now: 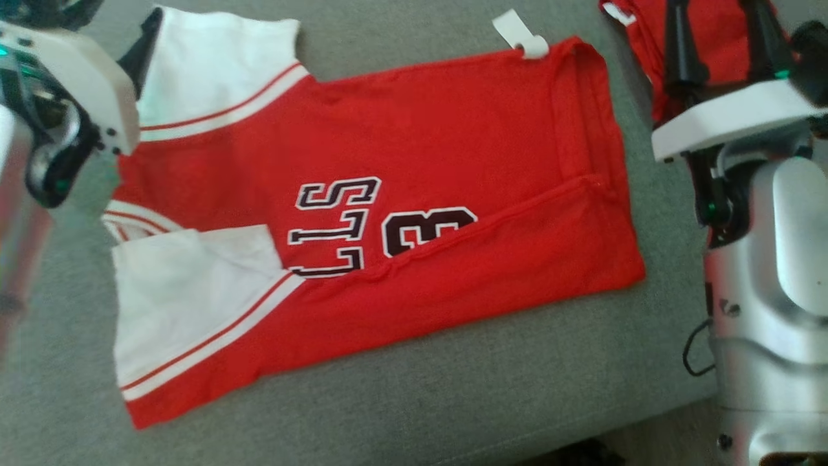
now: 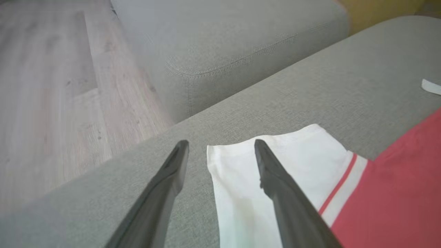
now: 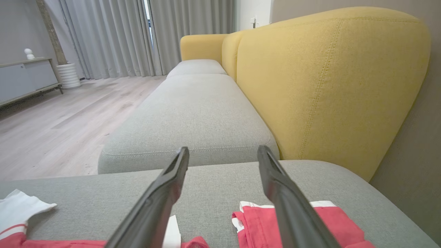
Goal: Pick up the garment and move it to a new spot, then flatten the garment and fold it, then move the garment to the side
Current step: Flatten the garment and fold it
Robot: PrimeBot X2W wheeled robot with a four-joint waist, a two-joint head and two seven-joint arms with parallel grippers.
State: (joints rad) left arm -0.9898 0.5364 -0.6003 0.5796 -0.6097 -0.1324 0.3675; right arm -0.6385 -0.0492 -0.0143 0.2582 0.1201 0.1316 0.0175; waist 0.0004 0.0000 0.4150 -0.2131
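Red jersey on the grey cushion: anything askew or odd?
Red-and-white jersey lies slanted on the grey fabric cushion; one long edge is folded over, hiding part of the black lettering. A white tag sticks out past its far edge.

Grey sofa point(image 1: 466, 395): red jersey point(image 1: 453, 129) flat.

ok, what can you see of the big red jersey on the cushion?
The red jersey looks like soft knit, with white sleeves striped in red, white-outlined lettering partly hidden by its near edge, which is folded over. It lies flat on the grey cushion, with a white tag at its far edge.
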